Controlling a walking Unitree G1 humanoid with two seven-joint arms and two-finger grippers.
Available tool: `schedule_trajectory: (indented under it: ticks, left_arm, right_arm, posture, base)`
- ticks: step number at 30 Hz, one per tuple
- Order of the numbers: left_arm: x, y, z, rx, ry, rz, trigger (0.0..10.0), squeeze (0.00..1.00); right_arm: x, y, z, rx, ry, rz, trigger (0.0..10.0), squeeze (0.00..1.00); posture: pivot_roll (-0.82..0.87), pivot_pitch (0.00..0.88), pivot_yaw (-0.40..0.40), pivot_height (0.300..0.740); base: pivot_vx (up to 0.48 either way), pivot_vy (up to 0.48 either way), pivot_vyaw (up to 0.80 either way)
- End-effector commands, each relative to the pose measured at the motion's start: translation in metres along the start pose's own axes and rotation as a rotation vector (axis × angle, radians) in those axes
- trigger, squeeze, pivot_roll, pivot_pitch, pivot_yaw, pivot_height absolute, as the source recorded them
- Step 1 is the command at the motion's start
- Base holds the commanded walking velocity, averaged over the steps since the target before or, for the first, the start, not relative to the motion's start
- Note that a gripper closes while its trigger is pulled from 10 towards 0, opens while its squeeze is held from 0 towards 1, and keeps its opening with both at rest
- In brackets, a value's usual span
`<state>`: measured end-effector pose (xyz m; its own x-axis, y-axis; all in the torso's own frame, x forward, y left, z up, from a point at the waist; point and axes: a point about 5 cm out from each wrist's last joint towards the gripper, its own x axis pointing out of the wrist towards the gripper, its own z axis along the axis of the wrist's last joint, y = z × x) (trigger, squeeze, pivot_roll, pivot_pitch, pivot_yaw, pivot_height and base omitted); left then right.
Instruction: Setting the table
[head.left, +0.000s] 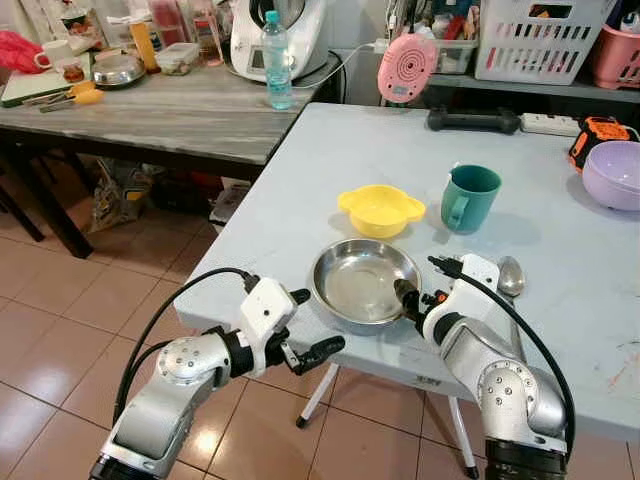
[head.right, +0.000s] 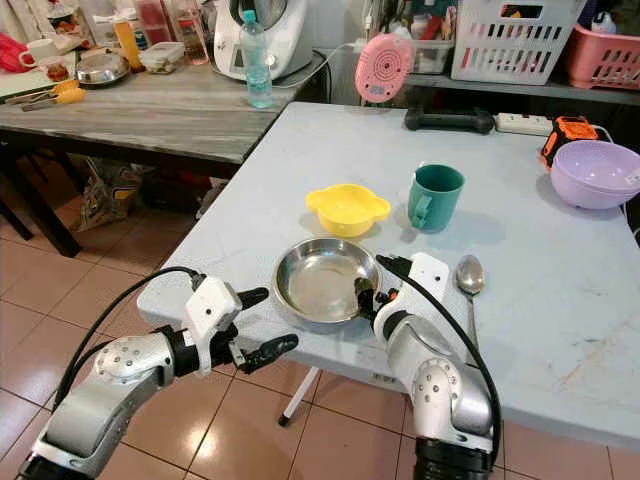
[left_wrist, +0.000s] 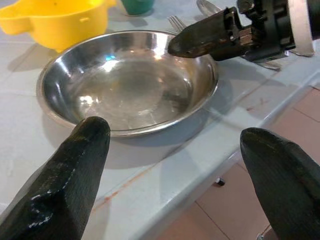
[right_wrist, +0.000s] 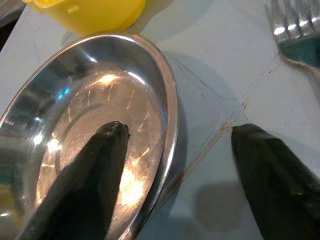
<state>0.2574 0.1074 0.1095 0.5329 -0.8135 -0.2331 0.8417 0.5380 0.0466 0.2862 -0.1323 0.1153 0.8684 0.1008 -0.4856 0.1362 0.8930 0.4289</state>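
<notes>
1. The right gripper (right_wrist: 175, 145) is straddling the rim of a steel plate (right_wrist: 60, 105), its fingers (right_wrist: 85, 185) spread, one inside the plate and one over the pale desk (right_wrist: 220, 65).
2. A yellow bowl (right_wrist: 90, 12) is sitting just beyond the plate.
3. A fork (right_wrist: 295, 30) is lying nearby on the desk.

Home kitchen/dining area. Terracotta floor tiles (head.left: 60, 330). Pale folding table (head.left: 330, 170) w/ steel plate (head.left: 362, 283), yellow bowl (head.left: 381, 209), green mug (head.left: 468, 197), spoon (head.left: 511, 275), lilac bowl (head.left: 614, 172), power strip. Wood-top side table (head.left: 170, 115) behind holds food processor (head.left: 278, 35), water bottle (head.left: 276, 60), pot (head.left: 118, 70), jars, cup. Back shelf: white basket (head.left: 540, 38), pink basket (head.left: 616, 55).
</notes>
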Motion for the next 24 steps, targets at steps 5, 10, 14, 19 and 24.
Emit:
schedule_trajectory:
  ticks: [5, 10, 14, 19, 24]
  left_arm:
    - [-0.001, -0.002, 0.001, 0.022, 0.015, -0.011, 10.0, 0.00]
    - [0.001, -0.004, 0.001, 0.025, 0.014, -0.017, 10.0, 0.00]
    - [0.002, -0.006, 0.001, 0.027, 0.011, -0.022, 10.0, 0.00]
    - [0.001, -0.006, 0.001, 0.025, 0.012, -0.023, 10.0, 0.00]
    - [0.002, -0.007, 0.000, 0.025, 0.012, -0.025, 10.0, 0.00]
  right_arm:
    - [0.002, 0.016, -0.015, 0.067, 0.077, 0.059, 0.0, 0.00]
    - [0.003, 0.017, -0.019, 0.075, 0.105, 0.074, 0.0, 0.00]
    - [0.004, 0.017, -0.022, 0.089, 0.131, 0.076, 0.0, 0.00]
    - [0.004, 0.013, -0.024, 0.097, 0.143, 0.058, 0.0, 0.00]
    - [0.004, 0.011, -0.024, 0.102, 0.143, 0.049, 0.0, 0.00]
  posture:
    - [-0.08, 0.024, 0.052, 0.740]
    - [-0.08, 0.022, 0.051, 0.740]
    - [-0.08, 0.023, 0.048, 0.740]
    - [-0.09, 0.025, 0.048, 0.740]
    - [-0.09, 0.023, 0.049, 0.740]
  base:
    - [0.000, 0.000, 0.00]
    - [0.000, 0.000, 0.00]
    - [0.000, 0.000, 0.00]
    - [0.000, 0.000, 0.00]
    - [0.000, 0.000, 0.00]
